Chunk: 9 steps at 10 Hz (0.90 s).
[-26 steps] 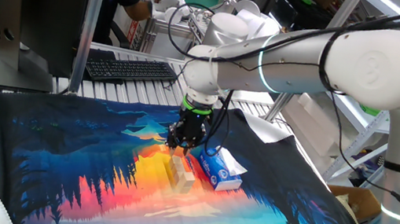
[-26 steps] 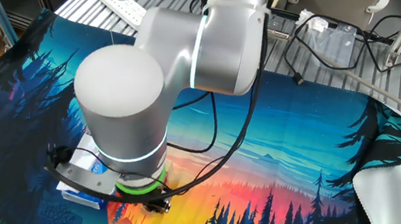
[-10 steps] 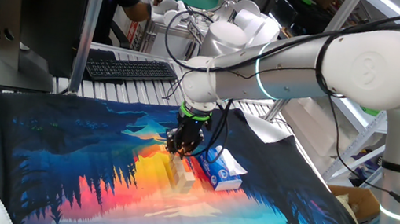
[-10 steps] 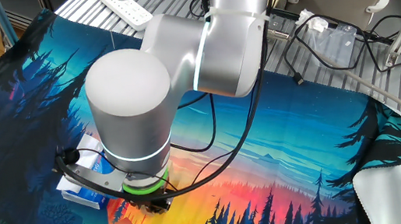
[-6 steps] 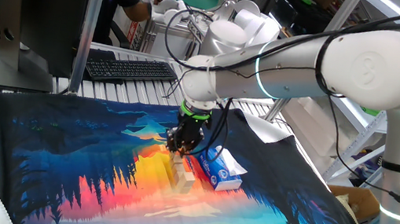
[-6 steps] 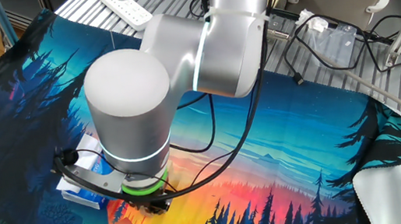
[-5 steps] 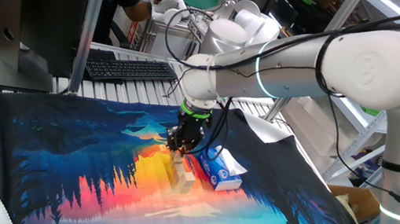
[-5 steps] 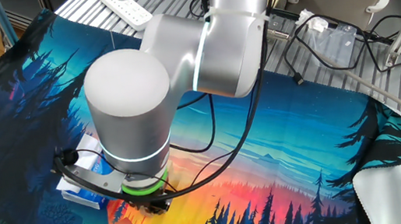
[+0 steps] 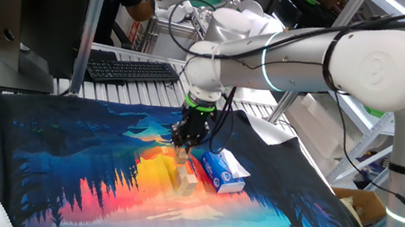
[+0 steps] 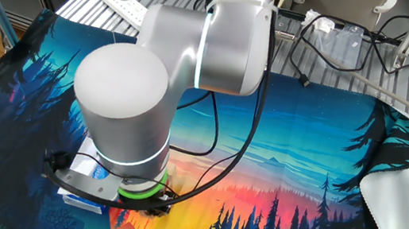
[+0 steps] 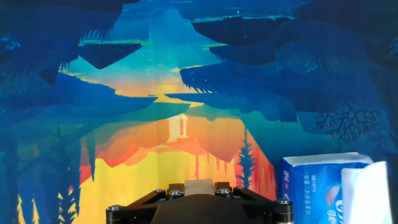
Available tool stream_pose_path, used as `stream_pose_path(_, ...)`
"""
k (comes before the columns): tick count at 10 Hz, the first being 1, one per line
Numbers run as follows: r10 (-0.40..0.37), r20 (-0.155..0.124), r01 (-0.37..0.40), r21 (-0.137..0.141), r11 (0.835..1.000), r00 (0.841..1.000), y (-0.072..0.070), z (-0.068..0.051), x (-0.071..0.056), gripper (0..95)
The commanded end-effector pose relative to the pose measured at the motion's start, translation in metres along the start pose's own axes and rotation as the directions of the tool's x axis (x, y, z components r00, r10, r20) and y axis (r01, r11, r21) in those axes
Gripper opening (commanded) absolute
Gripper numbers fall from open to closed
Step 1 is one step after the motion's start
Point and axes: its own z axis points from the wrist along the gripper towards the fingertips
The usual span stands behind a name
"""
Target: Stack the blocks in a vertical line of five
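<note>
The tabletop is covered by a sunset-forest mat (image 9: 97, 170), with a keyboard (image 9: 130, 69) behind. A block (image 11: 198, 186) is gripped in the end effector (image 9: 183, 149); more blocks (image 9: 183, 178) lie below, beside a box (image 9: 223, 171).

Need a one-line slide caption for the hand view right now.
End effector gripping a small light-tan wooden cube above the colourful sunset-forest mat, blue-and-white rectangular box at lower right.

On the mat (image 9: 58, 164) we see the blocks (image 9: 183, 177) lying just left of the tissue box (image 9: 223, 172). The gripper (image 9: 184, 151) hangs above the blocks. A keyboard (image 9: 130, 69) lies behind the mat.
</note>
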Motion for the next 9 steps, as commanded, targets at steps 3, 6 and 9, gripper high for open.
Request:
stream_pose_path(3,-0.011,-0.023,0.012,0.012,1.0,1.0,-0.001,-0.018,0.007,0.0)
stream_pose_path(6,-0.003,-0.029,0.004,0.024,1.0,1.0,0.004,-0.026,0.024,0.0)
stream_pose_path(9,-0.008,-0.042,0.009,0.034,0.999,0.999,0.004,-0.036,0.039,0.0)
